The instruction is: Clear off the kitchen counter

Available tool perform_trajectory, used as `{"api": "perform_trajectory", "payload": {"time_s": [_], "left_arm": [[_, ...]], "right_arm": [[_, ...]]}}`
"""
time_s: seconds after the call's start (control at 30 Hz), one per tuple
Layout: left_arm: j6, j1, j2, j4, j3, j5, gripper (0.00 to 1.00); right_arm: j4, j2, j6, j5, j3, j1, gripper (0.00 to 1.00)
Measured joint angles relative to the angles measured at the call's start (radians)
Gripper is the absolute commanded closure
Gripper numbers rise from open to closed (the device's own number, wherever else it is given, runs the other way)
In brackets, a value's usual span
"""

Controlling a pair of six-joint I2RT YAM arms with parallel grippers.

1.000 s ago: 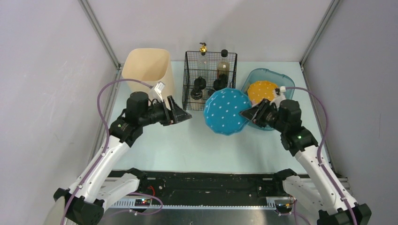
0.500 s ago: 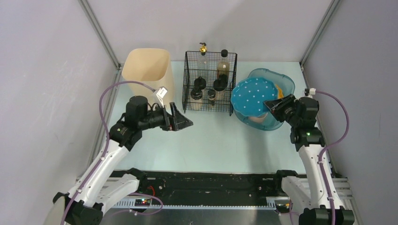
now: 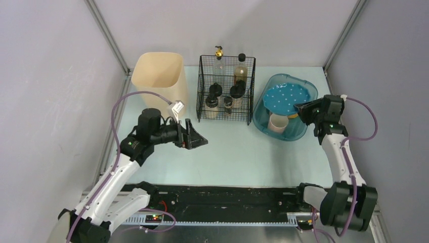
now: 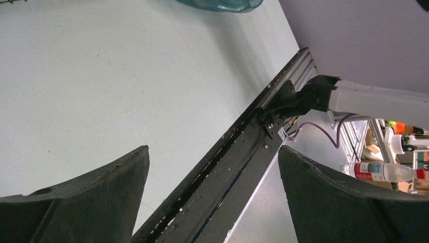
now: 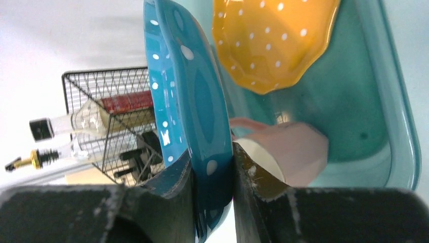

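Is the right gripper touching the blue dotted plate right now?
Touching. The right wrist view shows the right gripper with both fingers pressed on the rim of the blue dotted plate, no gap on either side.

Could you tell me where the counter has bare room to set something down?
The front half of the counter is bare, from the wire basket and teal tub to the black rail, right of the open left gripper. The back row is crowded: beige bin, basket, tub, where the right gripper holds a blue plate.
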Motion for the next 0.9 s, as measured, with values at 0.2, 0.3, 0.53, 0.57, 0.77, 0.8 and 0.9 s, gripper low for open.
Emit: {"api": "perform_trajectory", "payload": {"time_s": [0.2, 0.3, 0.53, 0.57, 0.77, 0.8, 0.9], "left_arm": [[0.037, 0.0, 0.028, 0.001, -0.022, 0.015, 0.0], [0.05, 0.0, 0.049, 0.001, -0.029, 0.028, 0.0], [0.055, 0.011, 0.059, 0.001, -0.031, 0.051, 0.0], [0.055, 0.013, 0.059, 0.001, -0.031, 0.053, 0.0], [0.056, 0.023, 0.059, 0.002, -0.032, 0.06, 0.0], [0.056, 0.024, 0.059, 0.002, -0.032, 0.064, 0.0], [0.055, 0.027, 0.059, 0.002, -0.032, 0.072, 0.0]], "right_arm": [[0.043, 0.143, 0.04, 0.016, 0.047, -0.029, 1.0], [0.061, 0.195, 0.045, 0.019, 0.072, -0.035, 1.0], [0.124, 0.309, 0.069, 0.019, 0.111, -0.039, 1.0], [0.129, 0.319, 0.069, 0.019, 0.112, -0.039, 1.0], [0.145, 0.388, 0.069, 0.023, 0.112, -0.039, 1.0], [0.149, 0.398, 0.069, 0.023, 0.112, -0.039, 1.0], [0.161, 0.434, 0.068, 0.026, 0.112, -0.04, 1.0]]}}
